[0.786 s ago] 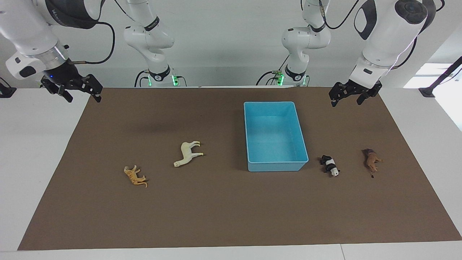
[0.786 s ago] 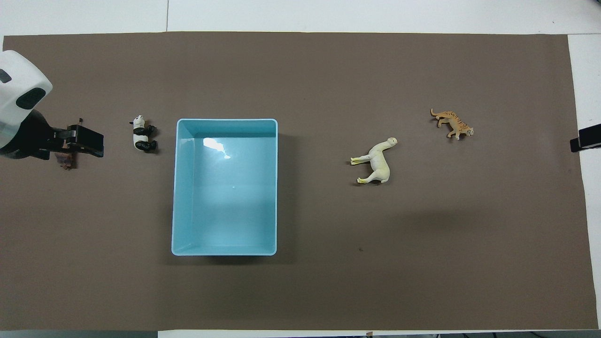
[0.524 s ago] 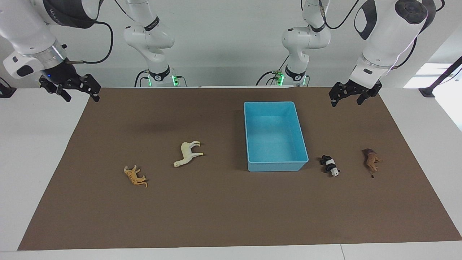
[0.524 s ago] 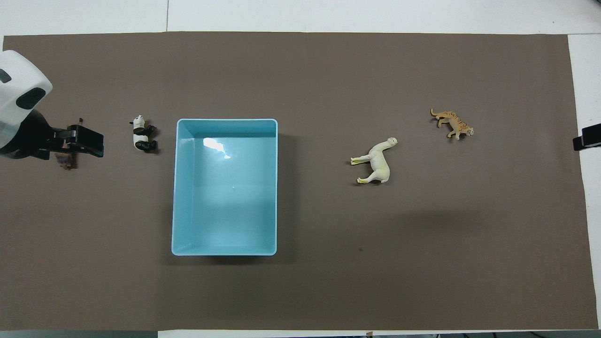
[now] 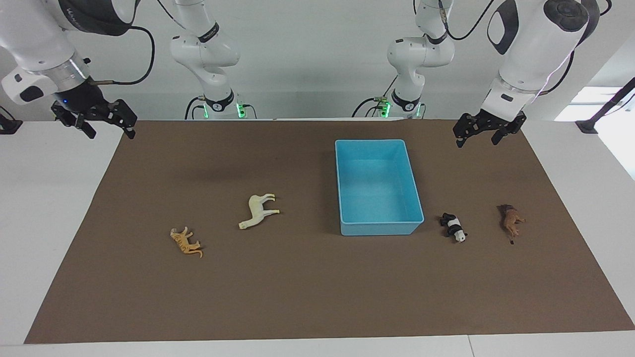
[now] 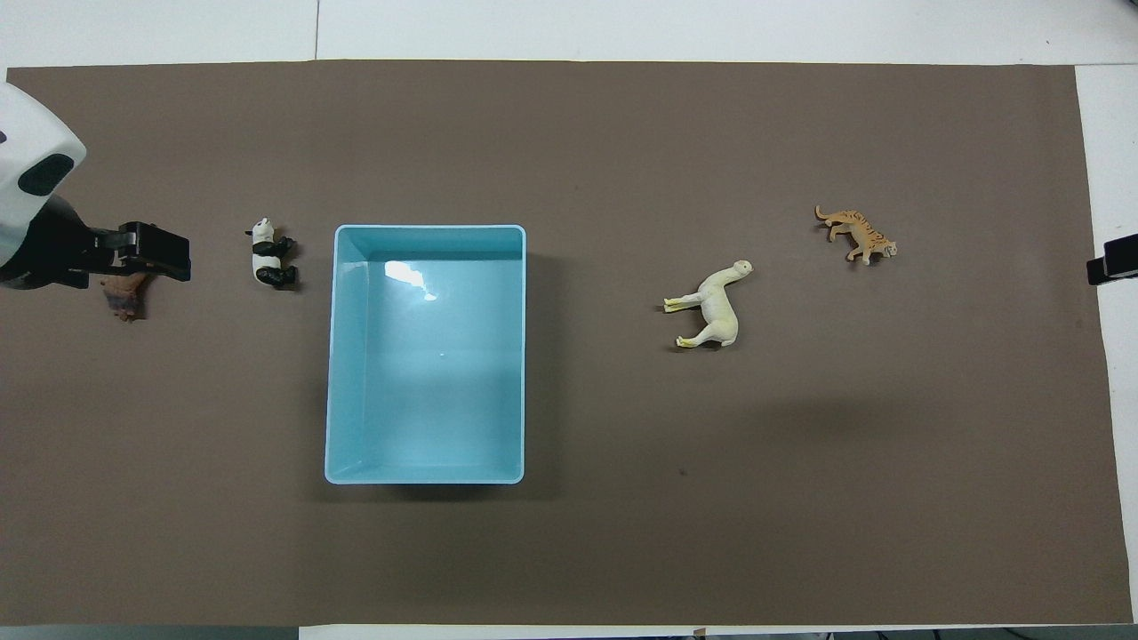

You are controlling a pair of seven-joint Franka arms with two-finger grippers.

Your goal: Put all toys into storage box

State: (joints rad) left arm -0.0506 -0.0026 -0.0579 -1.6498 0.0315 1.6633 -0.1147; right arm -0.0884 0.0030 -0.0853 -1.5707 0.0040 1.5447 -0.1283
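The light blue storage box (image 5: 379,229) (image 6: 427,229) stands empty on the mat. A black-and-white panda (image 5: 453,227) (image 6: 267,264) lies beside it toward the left arm's end, with a brown lion (image 5: 511,220) (image 6: 124,298) farther that way. A cream llama (image 5: 258,211) (image 6: 711,307) and an orange tiger (image 5: 186,242) (image 6: 858,234) lie toward the right arm's end. My left gripper (image 5: 477,140) (image 6: 151,253) hangs open and empty, high over the mat; from above it overlaps the lion. My right gripper (image 5: 110,133) (image 6: 1111,267) is open and empty over the mat's edge.
A brown mat (image 5: 297,297) covers the table, with bare white table (image 5: 44,208) at both ends. Both arm bases (image 5: 218,104) stand at the robots' edge. All four toys lie on their sides, well apart from one another.
The right gripper has barely moved. The left gripper has shifted slightly, uncovering more of the lion in the overhead view. The toys have not moved.
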